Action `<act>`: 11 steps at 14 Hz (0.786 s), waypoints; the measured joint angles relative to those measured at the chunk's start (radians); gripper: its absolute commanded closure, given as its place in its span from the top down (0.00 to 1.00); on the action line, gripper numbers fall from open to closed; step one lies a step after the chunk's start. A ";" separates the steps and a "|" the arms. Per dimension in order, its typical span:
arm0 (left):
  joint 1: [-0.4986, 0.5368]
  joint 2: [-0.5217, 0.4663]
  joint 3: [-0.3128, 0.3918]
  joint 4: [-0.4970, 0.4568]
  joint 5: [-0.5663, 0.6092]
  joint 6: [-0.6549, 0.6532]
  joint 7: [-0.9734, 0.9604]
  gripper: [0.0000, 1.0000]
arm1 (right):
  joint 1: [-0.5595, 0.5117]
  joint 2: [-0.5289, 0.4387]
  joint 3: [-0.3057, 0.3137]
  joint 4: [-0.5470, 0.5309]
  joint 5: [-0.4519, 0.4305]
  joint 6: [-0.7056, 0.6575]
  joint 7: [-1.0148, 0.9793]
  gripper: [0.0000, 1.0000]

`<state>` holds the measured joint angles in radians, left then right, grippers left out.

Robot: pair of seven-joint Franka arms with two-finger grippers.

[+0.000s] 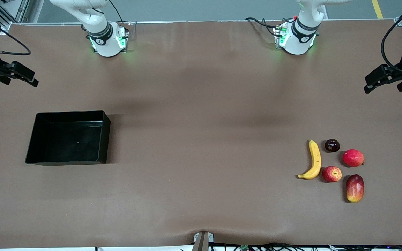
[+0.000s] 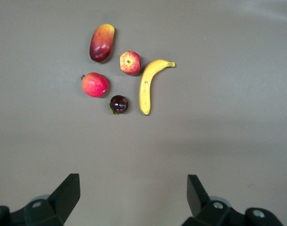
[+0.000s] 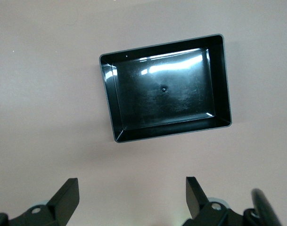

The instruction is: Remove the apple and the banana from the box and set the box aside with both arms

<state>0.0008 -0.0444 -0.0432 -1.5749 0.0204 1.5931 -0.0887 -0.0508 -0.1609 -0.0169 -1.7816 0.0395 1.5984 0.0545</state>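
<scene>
Banana (image 1: 314, 160) lying flat on the brown table (image 1: 201, 139) toward the left arm's end, curved. Apple (image 1: 332, 174) just beside the banana's lower end, apart from it. Mango (image 1: 355, 188) nearer the front camera than the apple; dark plum-like fruit (image 1: 332, 145) and round red fruit (image 1: 353, 157) farther from it. All five clustered, none touching. Black box (image 1: 69, 138) well apart, toward the right arm's end, upright, nothing inside. Left gripper (image 2: 134, 195) raised over bare table at its own end, jaws wide apart, holding nothing. Right gripper (image 3: 132, 195) likewise raised at its end, jaws wide apart, holding nothing.
</scene>
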 measured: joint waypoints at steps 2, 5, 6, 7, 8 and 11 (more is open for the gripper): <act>0.000 0.000 0.002 0.007 0.000 0.000 0.000 1.00 | 0.003 0.001 -0.001 0.013 0.000 0.004 0.000 1.00; 0.000 0.000 0.002 0.011 0.001 0.000 0.000 1.00 | 0.018 0.015 -0.004 0.050 0.000 0.004 0.000 1.00; 0.000 0.000 0.002 0.011 0.001 0.000 0.000 1.00 | 0.029 0.030 -0.012 0.065 0.000 0.000 -0.001 1.00; -0.001 0.000 0.002 0.011 0.001 -0.001 0.000 1.00 | 0.052 0.044 -0.035 0.077 0.000 -0.007 -0.004 1.00; -0.002 0.001 0.002 0.011 0.001 -0.001 0.000 1.00 | 0.088 0.055 -0.076 0.086 0.000 -0.012 -0.008 1.00; -0.005 0.005 0.000 0.011 0.001 -0.002 0.000 1.00 | 0.131 0.070 -0.156 0.096 0.039 -0.019 -0.044 1.00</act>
